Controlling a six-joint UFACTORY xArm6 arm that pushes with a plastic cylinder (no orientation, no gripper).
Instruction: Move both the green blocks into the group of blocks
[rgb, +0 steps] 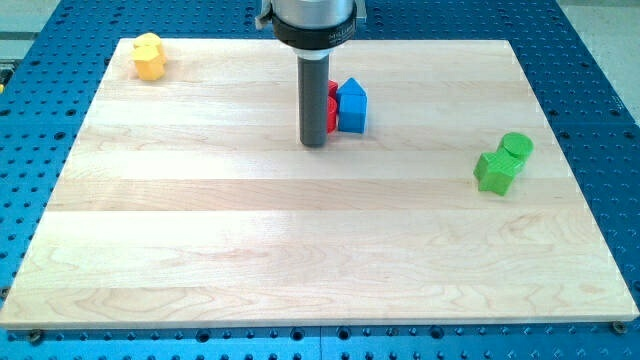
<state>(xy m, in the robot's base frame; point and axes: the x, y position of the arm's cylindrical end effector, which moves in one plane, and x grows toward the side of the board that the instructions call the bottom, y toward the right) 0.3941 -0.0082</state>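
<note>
Nothing looks done yet: both green blocks (503, 162) sit well apart from the red-blue group (345, 106), where the tool's tip (314, 144), holding nothing, rests just beside.

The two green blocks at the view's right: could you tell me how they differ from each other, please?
The green round block has a circular top, while the green angular block shows flat faces and corners. The round one sits nearer the view's top right; the angular one is lower and further left. Both are the same green, sit touching, and lie far right of my tip.
</note>
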